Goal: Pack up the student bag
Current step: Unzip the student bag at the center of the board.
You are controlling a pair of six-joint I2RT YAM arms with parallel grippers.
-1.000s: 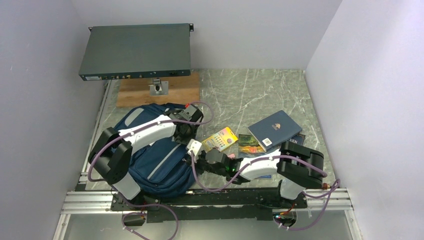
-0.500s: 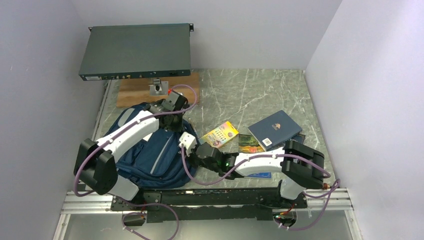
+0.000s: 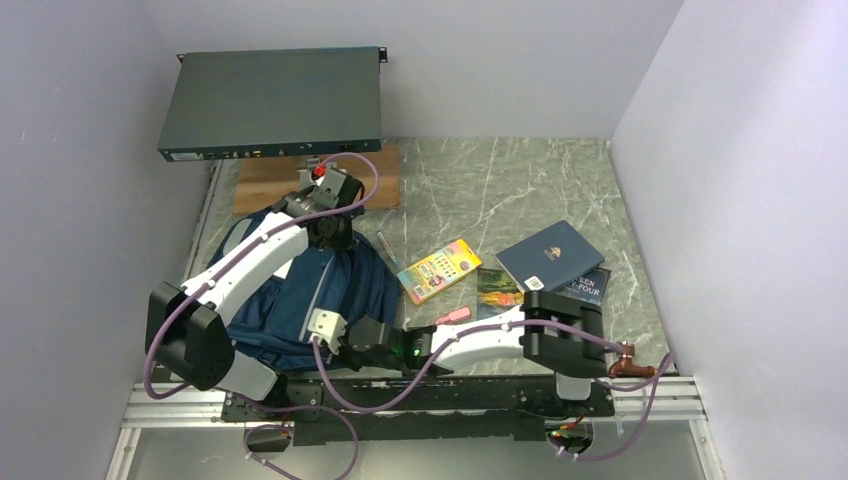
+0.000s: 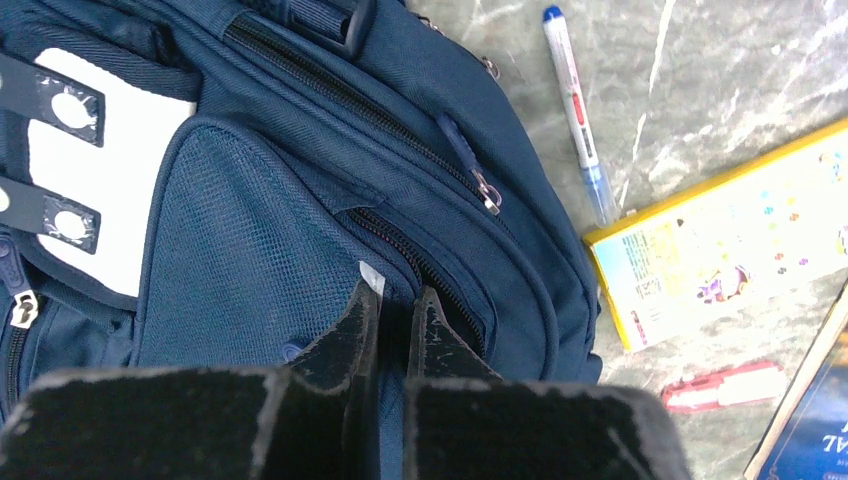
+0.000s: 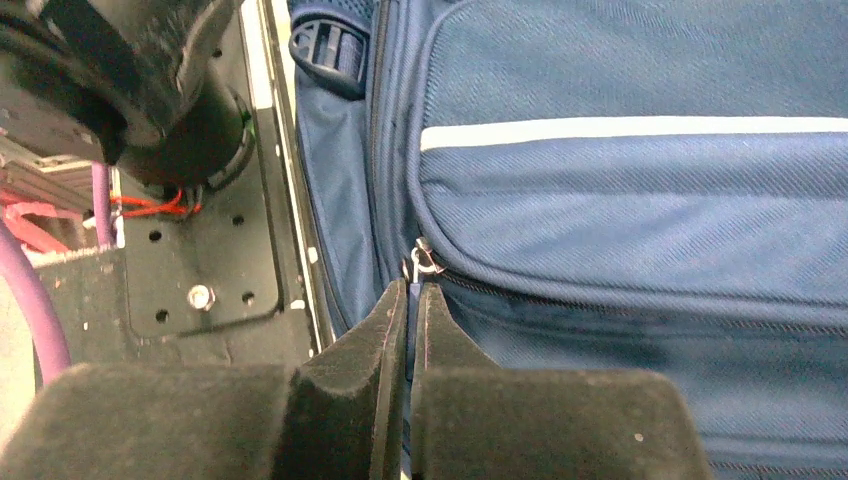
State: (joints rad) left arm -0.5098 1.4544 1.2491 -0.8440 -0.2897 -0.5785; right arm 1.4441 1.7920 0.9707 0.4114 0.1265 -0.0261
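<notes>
Right end effector (image 5: pixel 409 289) is pinched shut on the zipper pull (image 5: pixel 422 258), likely to unzip the student bag (image 3: pixel 350 285); left end effector (image 4: pixel 397 296) clamps narrowly on its fabric, apparently bracing it.

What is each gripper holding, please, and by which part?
The navy-blue fabric backpack: left gripper pinches fabric between mesh pocket and zip; right gripper, apparently, a metal zip pull by its blue tab.

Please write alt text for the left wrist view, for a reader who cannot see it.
The jaws, almost shut, seem to pinch the navy student bag beside its zipper. To its right lie a pen, a yellow box and a small pink object.
</notes>
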